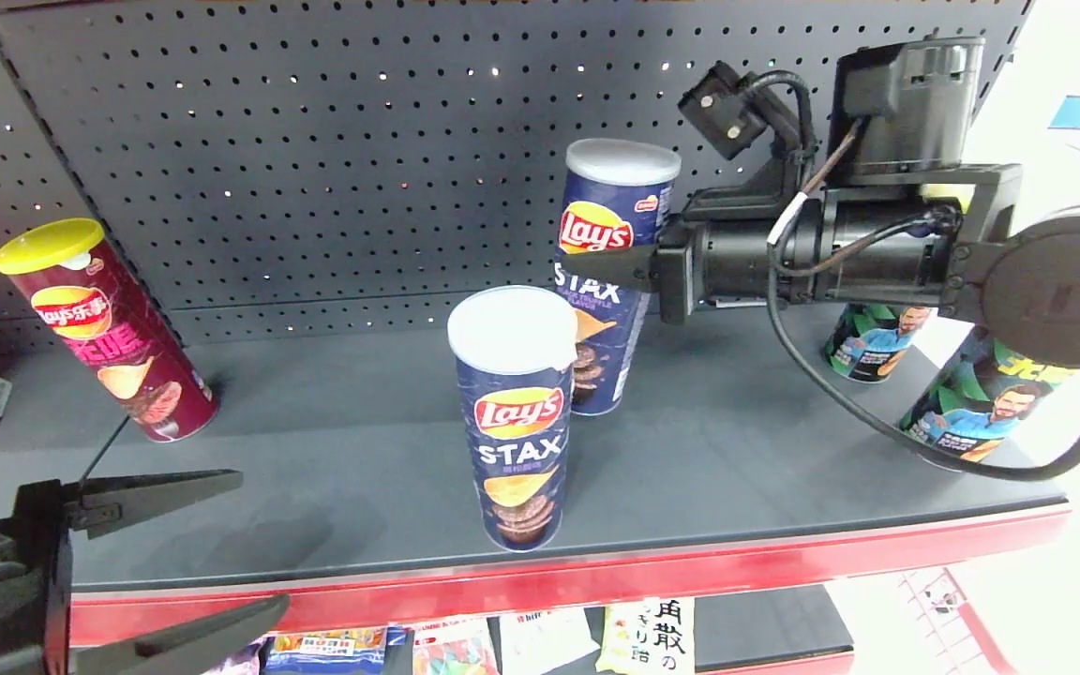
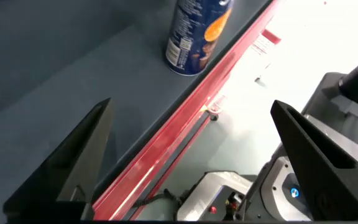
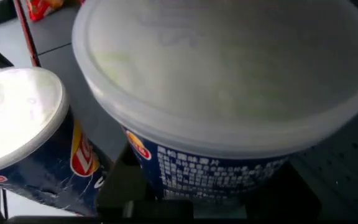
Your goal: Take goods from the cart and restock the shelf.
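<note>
A cylindrical blue chip can (image 1: 596, 281) (image 3: 229, 93) with a translucent white plastic lid was held upright toward the back edge of the shelf (image 1: 334, 441), near the middle of its width. It was gripped high on its printed wall by the right gripper (image 1: 620, 262), whose dark wedge-shaped fingers were clenched against its sides. Whether its base touched the shelf could not be told.

A second blue can (image 1: 514, 422) (image 2: 194, 34) (image 3: 23, 124) of the same shape and lid was seen standing just in front of it, close to the front edge.

A maroon can (image 1: 109, 328) with a glossy yellow lid was placed near the back left corner and appeared tilted. Two green printed cans (image 1: 873, 342) were partly hidden behind the right arm toward the right edge.

The shelf was formed of matte dark grey sheet with a glossy red front lip (image 1: 596, 572), and was backed by a perforated grey pegboard (image 1: 315, 141).

The left gripper (image 1: 263, 542) (image 2: 191, 106) was held at the front left corner, its long tapered black fingers spread wide and empty.

Flat printed packets (image 1: 652, 637) were seen on a lower tier.
</note>
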